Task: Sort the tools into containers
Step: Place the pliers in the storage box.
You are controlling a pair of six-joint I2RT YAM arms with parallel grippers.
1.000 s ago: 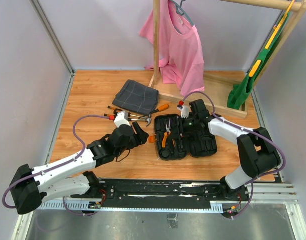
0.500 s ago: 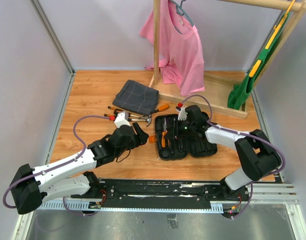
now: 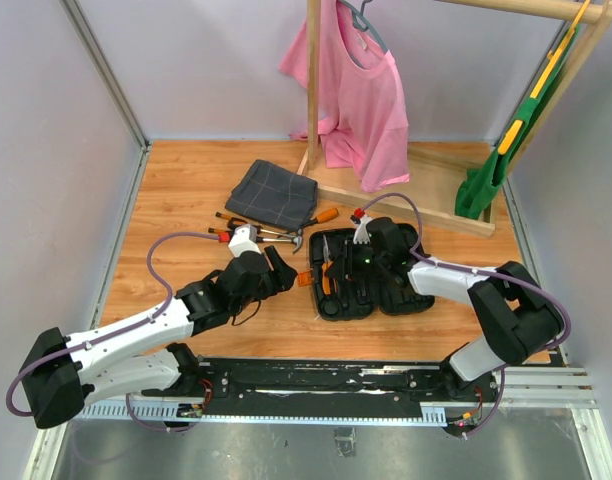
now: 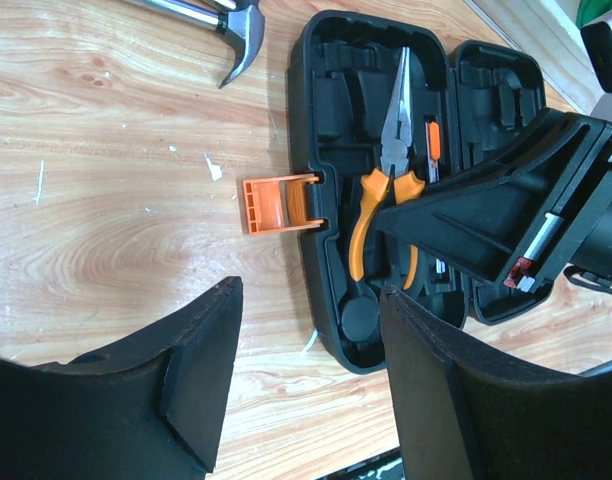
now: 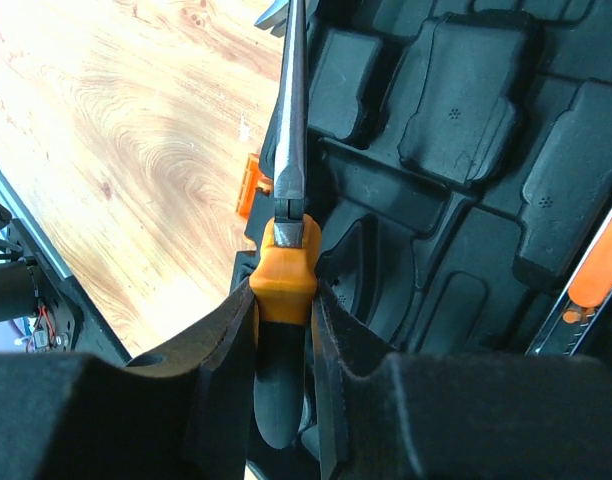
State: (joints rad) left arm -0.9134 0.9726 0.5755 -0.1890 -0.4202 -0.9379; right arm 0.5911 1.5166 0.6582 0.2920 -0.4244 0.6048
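Note:
The black tool case (image 3: 406, 290) lies open in front of both arms, its orange clasp (image 4: 276, 200) sticking out to the left. My right gripper (image 5: 284, 330) is shut on the orange-and-black handle of the pliers (image 5: 286, 265), whose metal nose points along the case's left half (image 4: 326, 100). In the top view the pliers (image 3: 327, 262) sit over that half. My left gripper (image 4: 311, 370) hovers open and empty over the wood just left of the case. A hammer (image 3: 283, 238) and slim screwdrivers (image 3: 236, 225) lie on the table behind it.
A dark grey checked cloth (image 3: 273, 192) lies behind the loose tools, with an orange-handled screwdriver (image 3: 323, 215) beside it. A wooden rack (image 3: 406, 200) with a pink shirt (image 3: 361, 100) and a green garment (image 3: 491, 175) stands at the back right. An orange-tipped tool (image 5: 586, 290) rests in the case.
My right gripper has moved slightly left and turned a little over the case, and the pliers have shifted slightly left. The left arm has stayed still.

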